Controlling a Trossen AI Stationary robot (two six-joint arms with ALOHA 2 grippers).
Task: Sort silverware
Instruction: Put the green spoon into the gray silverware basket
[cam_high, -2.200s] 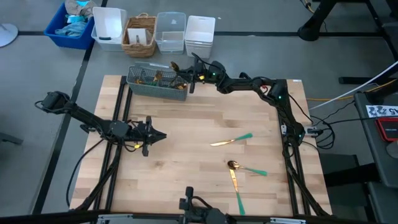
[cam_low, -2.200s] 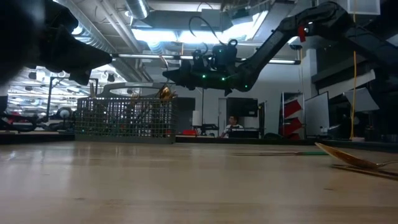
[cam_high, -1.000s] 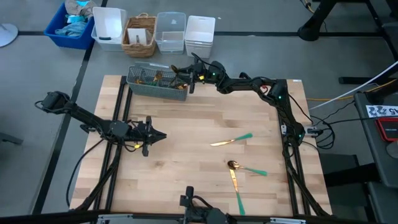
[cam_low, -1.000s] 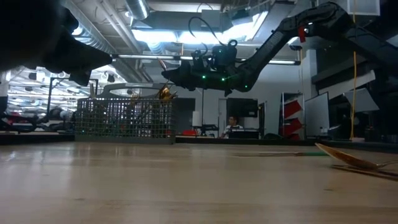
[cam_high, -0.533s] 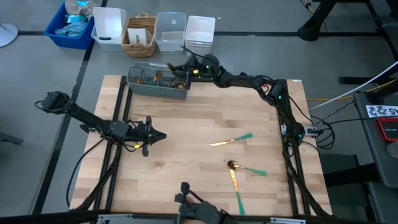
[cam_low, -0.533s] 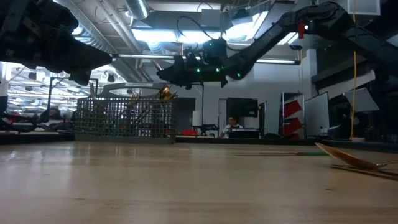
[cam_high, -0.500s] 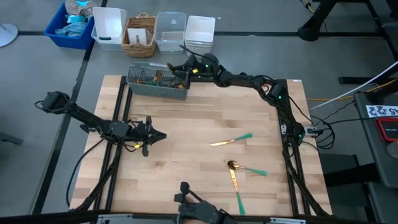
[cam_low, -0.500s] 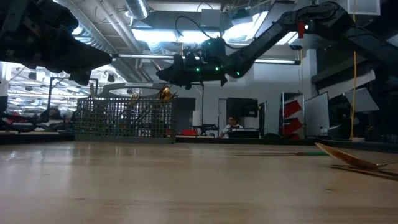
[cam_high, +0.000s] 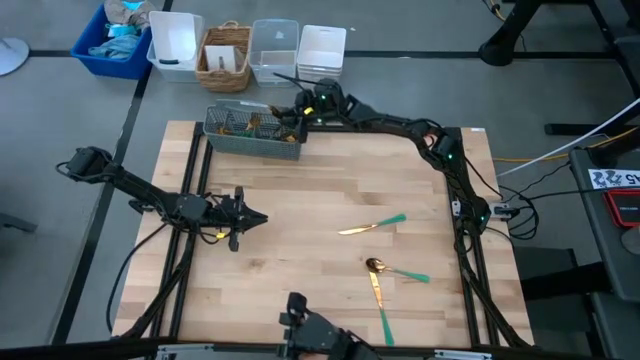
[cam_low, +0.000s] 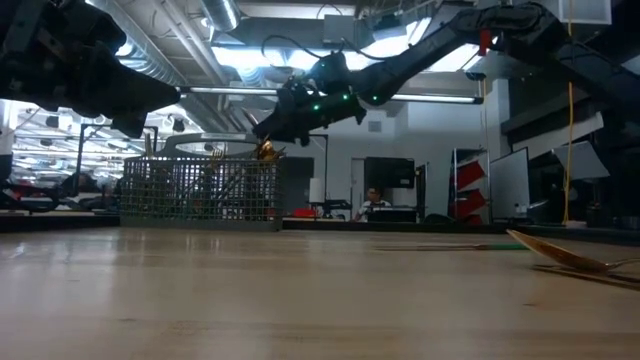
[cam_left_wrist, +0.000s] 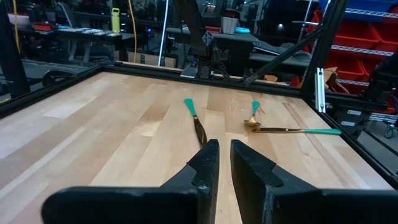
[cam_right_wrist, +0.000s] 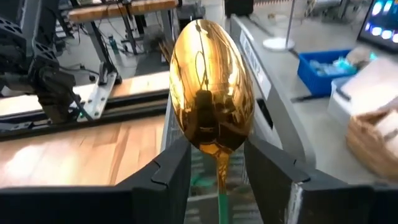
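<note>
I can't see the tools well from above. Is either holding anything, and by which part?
The right tool has a gold spoon between its fingers at the neck below the bowl; whether gripped is unclear. The left tool holds nothing.

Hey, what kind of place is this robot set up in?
Probably a robotics lab or workshop, not a home kitchen. The wooden table sits in a black metal frame, exposed ducts and strip lights run overhead, and red parts bins line shelving behind.

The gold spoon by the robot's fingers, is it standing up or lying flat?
Standing up. In the right wrist view the spoon has its gold bowl on top and its green handle going down between the right gripper's open fingers, over the wire basket.
</note>
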